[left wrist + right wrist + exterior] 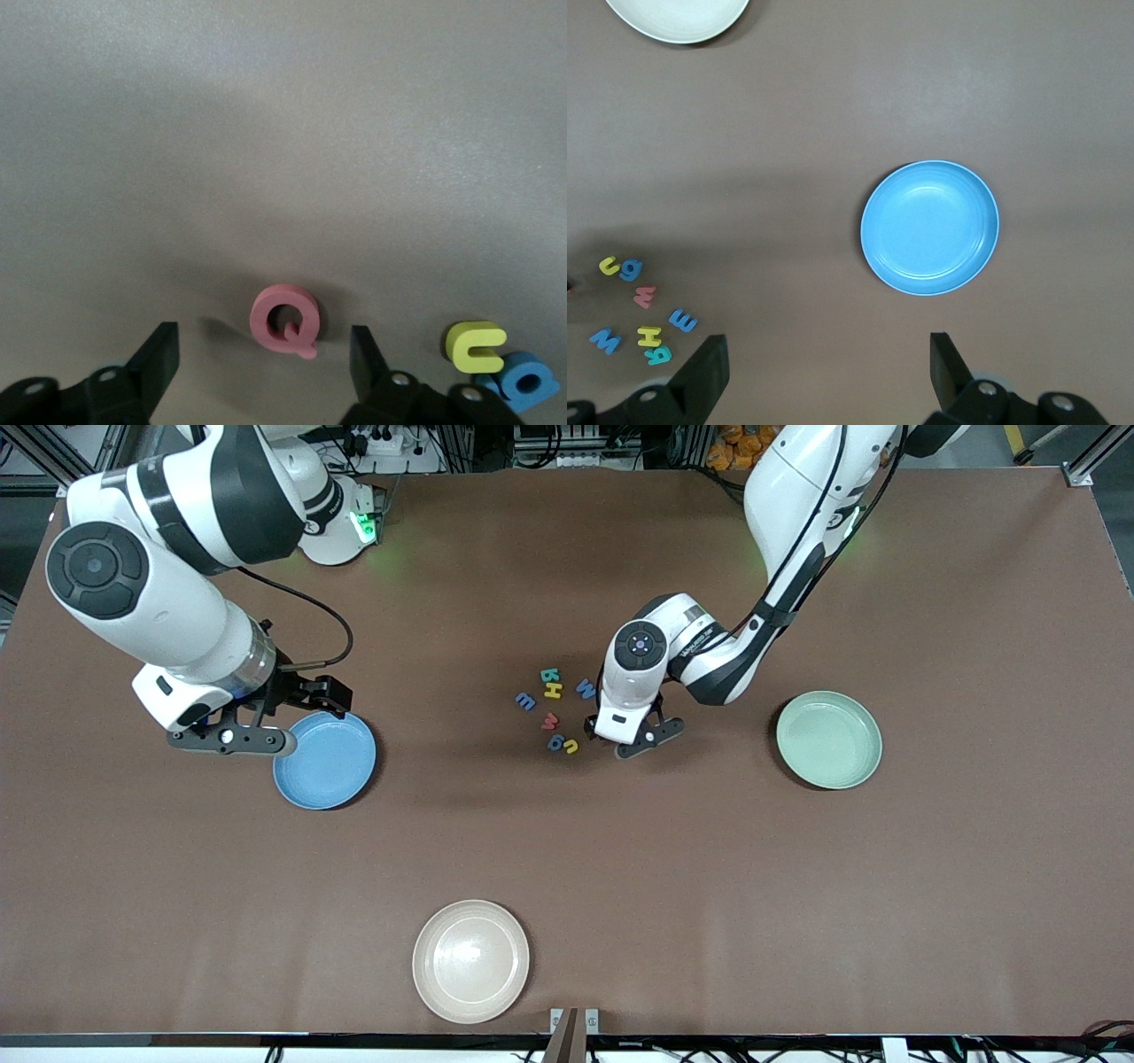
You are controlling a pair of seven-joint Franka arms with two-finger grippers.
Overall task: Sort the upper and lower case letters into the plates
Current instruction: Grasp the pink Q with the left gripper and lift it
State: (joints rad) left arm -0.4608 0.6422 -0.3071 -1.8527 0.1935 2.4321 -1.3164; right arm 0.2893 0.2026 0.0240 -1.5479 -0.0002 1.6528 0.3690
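A pink Q [286,320] is shown whole only in the left wrist view, lying flat on the counter [567,850] between the spread fingers [155,359] of the left hand [640,737], untouched by either. In the front view this Q is hidden under the left hand, which is low over the counter just beside the letter cluster [551,707], toward the left arm's end. A yellow letter [475,344] and a blue letter [525,381] are seen close by the Q; the blue one is partly cut off by a finger.

In the front view seven letters are counted, small and hard to read; a yellow H [553,690] is made out.

The right hand [232,737] hangs over the edge of the blue plate [328,766], fingers apart, nothing held; this arm waits. The blue plate is seen whole in the right wrist view, holding nothing.

The mint green plate [829,740] lies toward the left arm's end, holding nothing. A cream plate [470,960] lies nearest the front camera; it is cut off in the right wrist view.
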